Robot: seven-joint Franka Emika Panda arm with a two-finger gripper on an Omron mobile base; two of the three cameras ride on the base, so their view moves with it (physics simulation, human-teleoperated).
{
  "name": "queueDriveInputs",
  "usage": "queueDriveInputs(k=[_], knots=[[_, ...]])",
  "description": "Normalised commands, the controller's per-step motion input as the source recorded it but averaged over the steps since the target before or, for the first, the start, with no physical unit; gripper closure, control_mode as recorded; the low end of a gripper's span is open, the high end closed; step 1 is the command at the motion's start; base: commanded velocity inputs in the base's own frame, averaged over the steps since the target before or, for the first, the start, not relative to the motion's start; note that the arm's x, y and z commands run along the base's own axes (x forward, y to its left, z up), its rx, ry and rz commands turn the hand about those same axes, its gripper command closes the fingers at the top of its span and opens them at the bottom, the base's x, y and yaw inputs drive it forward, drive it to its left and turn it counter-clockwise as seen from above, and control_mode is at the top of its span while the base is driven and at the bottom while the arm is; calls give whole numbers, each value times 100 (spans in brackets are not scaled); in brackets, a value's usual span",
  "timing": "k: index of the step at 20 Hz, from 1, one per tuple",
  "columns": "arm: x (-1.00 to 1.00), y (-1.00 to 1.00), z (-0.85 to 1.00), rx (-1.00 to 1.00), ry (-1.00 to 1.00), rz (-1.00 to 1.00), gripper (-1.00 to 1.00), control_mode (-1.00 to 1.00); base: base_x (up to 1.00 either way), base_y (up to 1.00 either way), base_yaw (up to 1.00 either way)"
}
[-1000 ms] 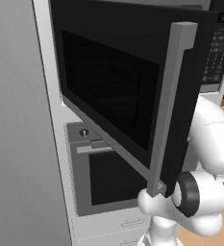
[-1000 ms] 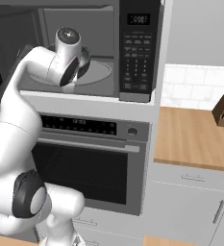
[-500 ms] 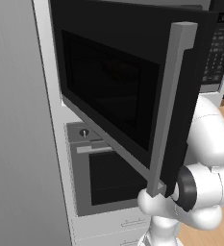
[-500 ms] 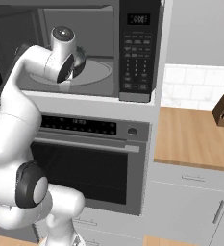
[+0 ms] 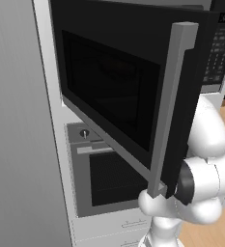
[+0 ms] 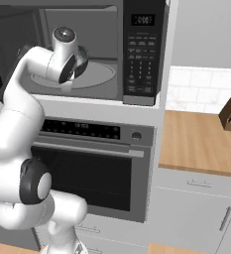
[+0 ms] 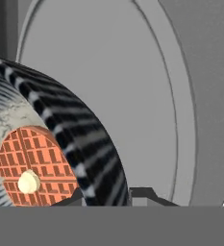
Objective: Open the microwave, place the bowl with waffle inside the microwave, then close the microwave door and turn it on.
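Gripping the bowl by its rim, the gripper is closed on it inside the microwave, above the turntable; the waffle sits inside the bowl. The door stands wide open, left of the cavity. Releasing while the bowl hangs tilted could tip the waffle out or land it off-centre.

No readable text from where I sit.
The microwave keypad panel has a small lit display and rows of pale button marks, and the oven has a strip of marks, all too small for me to make out.
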Motion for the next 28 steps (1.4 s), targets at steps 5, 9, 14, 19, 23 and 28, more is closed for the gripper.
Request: queueDriveInputs(k=[5,9,14,19,23,28], knots=[[39,18,0,0,0,-3,100,-100,0,0,0],[16,7,0,0,5,0,-100,-100,0,0,0],[0,0,0,0,0,0,-100,-100,0,0,0],[-8,-5,0,0,-8,0,-100,-100,0,0,0],[-35,-25,16,0,-12,0,-100,-100,0,0,0],[-71,-33,32,0,-13,0,-100,-100,0,0,0]])
